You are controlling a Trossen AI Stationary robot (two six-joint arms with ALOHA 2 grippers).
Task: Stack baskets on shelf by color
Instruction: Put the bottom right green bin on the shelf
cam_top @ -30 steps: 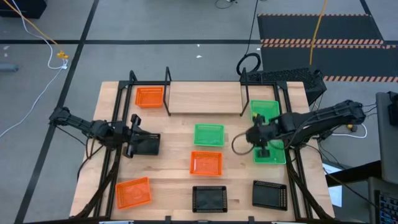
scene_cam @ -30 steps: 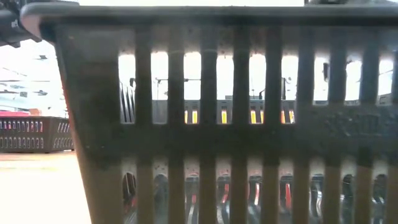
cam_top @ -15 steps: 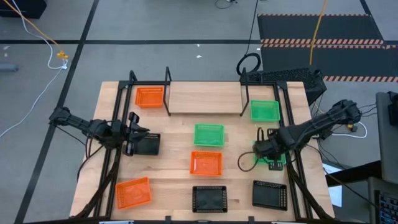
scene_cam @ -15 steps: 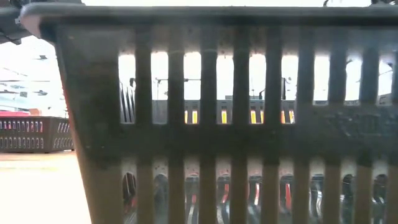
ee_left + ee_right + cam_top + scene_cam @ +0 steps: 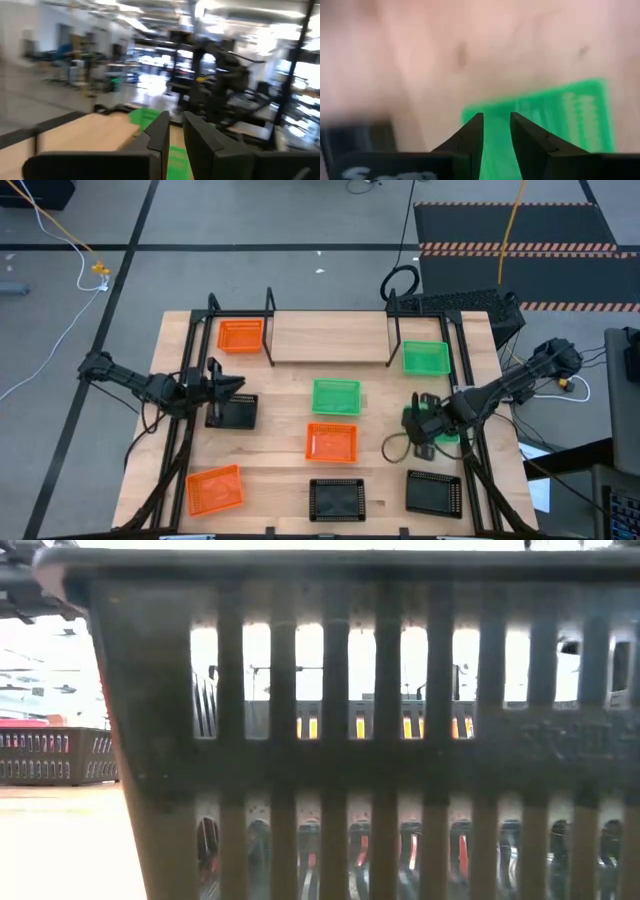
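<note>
The shelf (image 5: pixel 330 338) stands at the table's far edge with an orange basket (image 5: pixel 240 335) at its left end and a green basket (image 5: pixel 425 357) at its right end. A third green basket (image 5: pixel 409 418) lies on the table at the right. My right gripper (image 5: pixel 425 423) hangs over it pointing down, open by a narrow gap (image 5: pixel 496 117) above the basket's edge (image 5: pixel 555 115). My left gripper (image 5: pixel 232 387) is at the left, pointing about level toward the table's right, narrowly open and holding nothing (image 5: pixel 175 117). A black basket (image 5: pixel 237 413) lies flat just on its near side.
Loose on the table lie a green basket (image 5: pixel 335 396), an orange one (image 5: pixel 331 442), another orange one (image 5: pixel 213 490) and two black ones (image 5: pixel 336 500) (image 5: pixel 433 492). The mesh wall of a black basket (image 5: pixel 380 740) fills the low view. The shelf's middle is bare wood.
My right gripper has swung toward the table's near edge and come down over the green basket on the right, rolling its wrist on the way. My left gripper has stayed in place and turned its wrist. No basket has moved.
</note>
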